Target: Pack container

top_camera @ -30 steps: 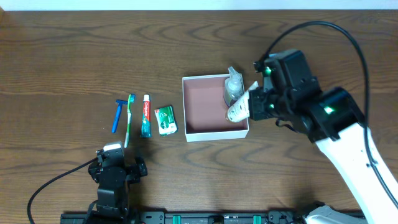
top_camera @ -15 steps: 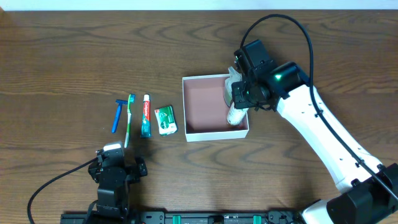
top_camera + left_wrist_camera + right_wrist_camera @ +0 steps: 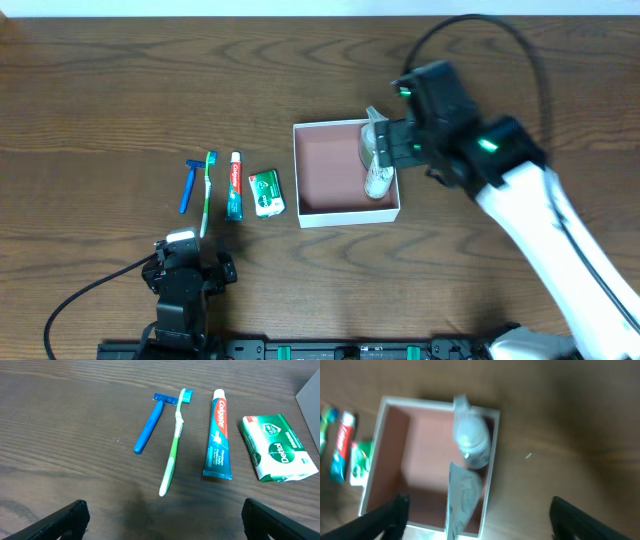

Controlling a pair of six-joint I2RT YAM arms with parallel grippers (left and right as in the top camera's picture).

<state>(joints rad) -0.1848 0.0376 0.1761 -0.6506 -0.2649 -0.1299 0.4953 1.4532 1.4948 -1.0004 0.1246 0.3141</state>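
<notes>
Just below your right pincer (image 3: 477, 516) — jaws spread wide, holding nothing — the tube (image 3: 462, 492) crowds the wall of the container (image 3: 420, 450), so a low swing could flick it out.

Dark brown wood-grain table (image 3: 100, 80), pale strip (image 3: 300, 7) along its far edge, black rail (image 3: 330, 350) at near edge

The right end effector (image 3: 388, 148) hovers above a bottle (image 3: 371, 138) and tube (image 3: 378, 182) lying inside the container (image 3: 328, 172).
</notes>
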